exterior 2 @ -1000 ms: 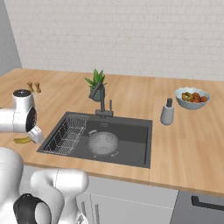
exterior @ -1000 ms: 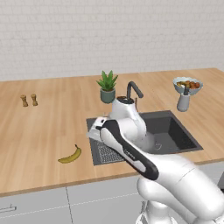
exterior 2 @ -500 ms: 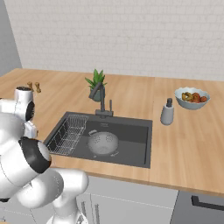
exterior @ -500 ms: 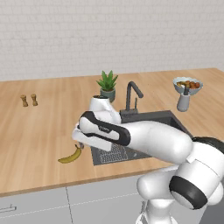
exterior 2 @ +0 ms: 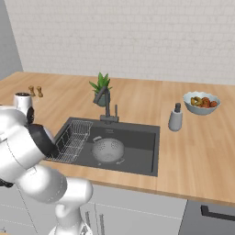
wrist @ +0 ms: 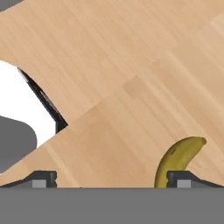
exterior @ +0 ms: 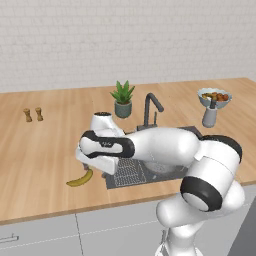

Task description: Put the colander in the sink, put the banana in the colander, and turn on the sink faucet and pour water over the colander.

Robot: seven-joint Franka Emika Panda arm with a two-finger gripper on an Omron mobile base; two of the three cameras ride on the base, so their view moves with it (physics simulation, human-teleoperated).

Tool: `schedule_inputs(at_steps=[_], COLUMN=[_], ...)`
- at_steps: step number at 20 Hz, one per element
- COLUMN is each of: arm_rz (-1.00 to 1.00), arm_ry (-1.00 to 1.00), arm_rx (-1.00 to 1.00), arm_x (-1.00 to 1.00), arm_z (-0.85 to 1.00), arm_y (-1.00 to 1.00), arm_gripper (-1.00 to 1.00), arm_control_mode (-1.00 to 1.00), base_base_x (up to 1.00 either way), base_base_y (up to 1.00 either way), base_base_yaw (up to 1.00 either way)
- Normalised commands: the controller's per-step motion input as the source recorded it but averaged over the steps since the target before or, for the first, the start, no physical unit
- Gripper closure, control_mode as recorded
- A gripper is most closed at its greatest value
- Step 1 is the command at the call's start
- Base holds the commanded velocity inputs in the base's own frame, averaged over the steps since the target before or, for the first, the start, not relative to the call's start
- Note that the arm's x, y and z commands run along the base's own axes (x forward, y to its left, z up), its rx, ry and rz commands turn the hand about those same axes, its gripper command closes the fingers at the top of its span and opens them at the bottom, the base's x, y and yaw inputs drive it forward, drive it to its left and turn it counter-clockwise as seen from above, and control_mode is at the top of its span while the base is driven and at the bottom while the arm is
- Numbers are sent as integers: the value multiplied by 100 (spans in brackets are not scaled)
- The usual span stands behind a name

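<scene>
**Mia:** Where is the colander (exterior 2: 108,150)?

**Sam:** It sits on the bottom of the sink (exterior 2: 142,142), near the middle, beside the wire rack (exterior 2: 73,140). So that first job looks done.

**Mia:** And the banana (exterior: 81,179)?

**Sam:** It lies flat on the worktop (exterior: 45,150), close to the front edge, just left of the sink. Nothing holds it.

**Mia:** Why is the arm bent way over there?

**Sam:** I think it wants the banana next. The gripper (wrist: 111,177) hangs low over the wood, pointing down. Its fingers stand wide apart with nothing between them. One fingertip (wrist: 183,178) is right by the banana's end.

**Mia:** Is it lined up?

**Sam:** Not quite, I think. The banana is off to one side, so the hand should slide over first.

**Mia:** And the faucet (exterior 2: 108,103)?

**Sam:** It stands at the back edge of the sink. No water shows.
</scene>
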Motion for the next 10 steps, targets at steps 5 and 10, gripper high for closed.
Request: schedule_inputs(at_steps=[5,10], arm_rz=[-16,-6], arm_ry=[0,2], arm_rx=[-8,-1], arm_x=[13,31], arm_z=[-28,-19], arm_y=[0,1], arm_gripper=[-100,-100], arm_control_mode=[-100,-100], base_base_x=[0,0], base_base_y=[0,0], base_base_yaw=[0,0])
